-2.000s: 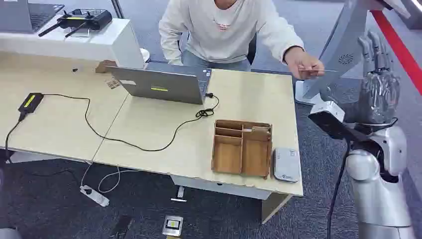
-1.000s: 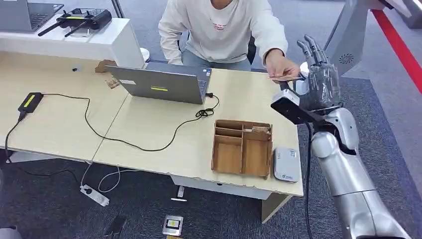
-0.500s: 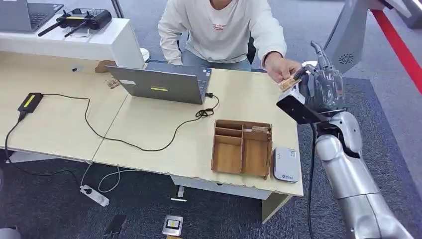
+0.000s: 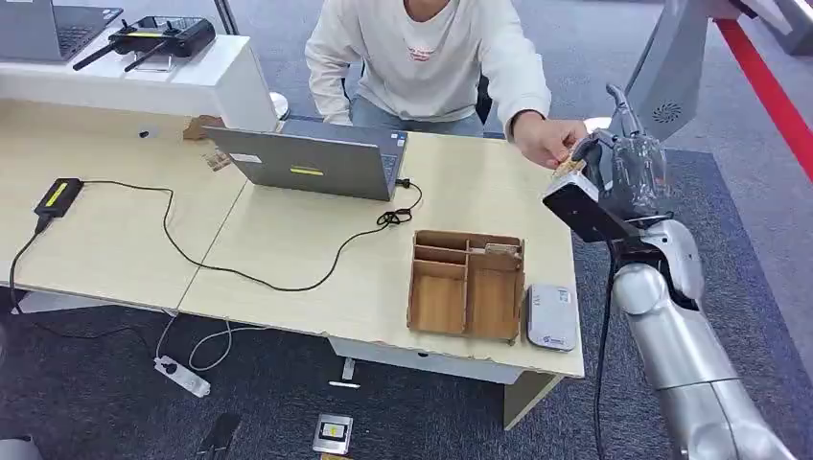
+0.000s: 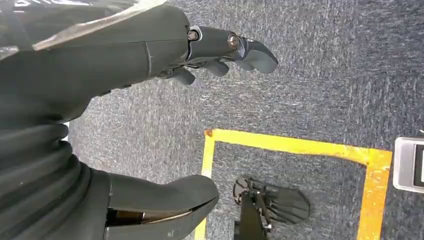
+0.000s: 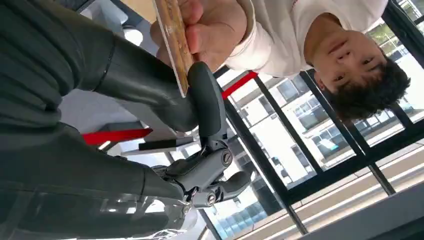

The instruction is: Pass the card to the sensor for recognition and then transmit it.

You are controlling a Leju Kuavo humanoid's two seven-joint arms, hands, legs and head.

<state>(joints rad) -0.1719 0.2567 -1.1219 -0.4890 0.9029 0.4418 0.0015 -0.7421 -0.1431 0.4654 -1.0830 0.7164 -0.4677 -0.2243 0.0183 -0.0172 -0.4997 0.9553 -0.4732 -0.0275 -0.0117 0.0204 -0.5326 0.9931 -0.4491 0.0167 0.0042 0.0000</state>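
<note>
Right wrist view: card [image 6: 172, 42] pressed edge-on against thumb of right hand [image 6: 165, 100], other fingers curled apart from it; grip not confirmable. Person's hand [image 6: 207, 30] pinching card's far side. Left hand [image 5: 125, 65] hanging over carpet [image 5: 310, 90], fingers apart, holding nothing.

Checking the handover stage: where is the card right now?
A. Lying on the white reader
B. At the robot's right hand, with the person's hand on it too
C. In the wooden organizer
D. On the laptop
B: the card sits against the right hand while the person's hand holds it.
</note>
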